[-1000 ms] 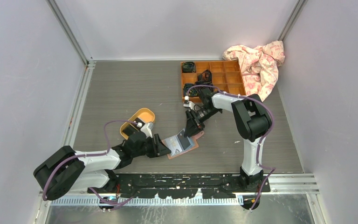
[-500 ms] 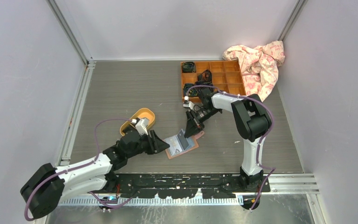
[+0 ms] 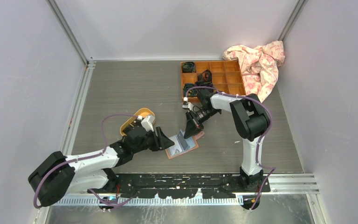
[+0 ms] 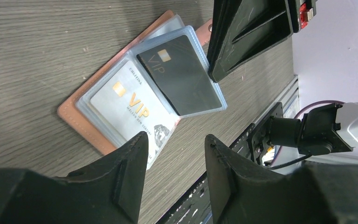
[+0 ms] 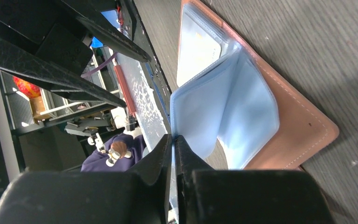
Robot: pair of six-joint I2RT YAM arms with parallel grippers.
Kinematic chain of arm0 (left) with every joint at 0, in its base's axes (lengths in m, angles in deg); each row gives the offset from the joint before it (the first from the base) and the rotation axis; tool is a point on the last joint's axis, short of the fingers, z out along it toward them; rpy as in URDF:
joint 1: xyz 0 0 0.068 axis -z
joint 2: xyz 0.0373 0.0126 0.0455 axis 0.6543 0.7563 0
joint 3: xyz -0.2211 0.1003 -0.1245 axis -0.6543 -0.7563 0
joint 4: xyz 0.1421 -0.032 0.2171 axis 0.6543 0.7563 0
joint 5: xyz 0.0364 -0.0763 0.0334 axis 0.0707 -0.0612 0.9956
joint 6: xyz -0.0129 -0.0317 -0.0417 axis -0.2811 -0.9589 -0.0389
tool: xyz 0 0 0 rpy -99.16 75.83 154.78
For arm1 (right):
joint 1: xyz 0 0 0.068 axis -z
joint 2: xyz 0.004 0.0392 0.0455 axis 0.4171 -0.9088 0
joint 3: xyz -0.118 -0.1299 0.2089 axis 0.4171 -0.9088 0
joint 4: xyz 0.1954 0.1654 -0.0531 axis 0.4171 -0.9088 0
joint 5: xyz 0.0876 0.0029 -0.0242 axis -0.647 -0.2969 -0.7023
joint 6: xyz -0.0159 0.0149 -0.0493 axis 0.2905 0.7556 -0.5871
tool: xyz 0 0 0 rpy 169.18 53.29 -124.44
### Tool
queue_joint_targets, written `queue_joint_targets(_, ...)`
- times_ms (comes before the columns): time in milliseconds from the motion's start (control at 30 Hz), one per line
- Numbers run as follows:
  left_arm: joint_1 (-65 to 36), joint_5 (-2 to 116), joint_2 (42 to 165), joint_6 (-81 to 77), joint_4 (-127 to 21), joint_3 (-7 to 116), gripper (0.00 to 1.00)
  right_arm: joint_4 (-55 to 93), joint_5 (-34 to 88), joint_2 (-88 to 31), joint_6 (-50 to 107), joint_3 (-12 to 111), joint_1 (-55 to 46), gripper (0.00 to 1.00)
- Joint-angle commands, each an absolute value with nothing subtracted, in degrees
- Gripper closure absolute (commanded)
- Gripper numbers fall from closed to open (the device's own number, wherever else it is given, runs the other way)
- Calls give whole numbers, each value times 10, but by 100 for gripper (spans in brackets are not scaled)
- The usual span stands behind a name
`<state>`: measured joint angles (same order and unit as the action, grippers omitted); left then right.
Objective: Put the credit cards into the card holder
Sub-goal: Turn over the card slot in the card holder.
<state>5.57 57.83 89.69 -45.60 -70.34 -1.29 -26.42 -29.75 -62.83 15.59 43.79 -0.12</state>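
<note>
Card holder [image 5: 289, 116] open on tabletop [image 3: 130, 88].
Right wrist view alone shows right jaws clamped on its blue sleeve [image 5: 200, 116]; left jaws apart, credit cards [image 4: 182, 74] ahead.

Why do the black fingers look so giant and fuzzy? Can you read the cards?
Left wrist view: the left fingers sit near the lens, so they look huge and soft, yet the silver card and black card are sharp enough to read VIP. Right wrist view: the right fingers loom dark; the blue sleeve they pinch is crisp. Top view: even light, soft shadows.
</note>
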Motion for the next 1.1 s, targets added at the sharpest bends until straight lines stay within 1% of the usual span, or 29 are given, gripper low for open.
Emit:
queue_joint_targets(0, 67, 572, 936, -441, -776, 26, 50, -267, -324, -632, 154, 447, -7, 87)
queue_joint_targets(200, 77, 576, 1006, -452, -815, 48, 48, -267, -337, -637, 156, 448, -9, 86)
queue_joint_targets(433, 82, 576, 1070, -464, -859, 65, 44, -267, -332, -639, 157, 448, -10, 84)
queue_joint_targets(500, 81, 577, 1081, -465, -867, 67, 41, -267, -334, -641, 158, 448, -11, 81)
queue_joint_targets(700, 83, 583, 1088, -468, -875, 66, 40, -268, -334, -651, 159, 448, -16, 80)
queue_joint_targets(867, 83, 579, 1092, -469, -884, 66, 40, -266, -336, -656, 167, 450, -20, 83)
queue_joint_targets(1067, 85, 575, 1108, -471, -889, 71, 39, -262, -337, -656, 171, 449, -21, 82)
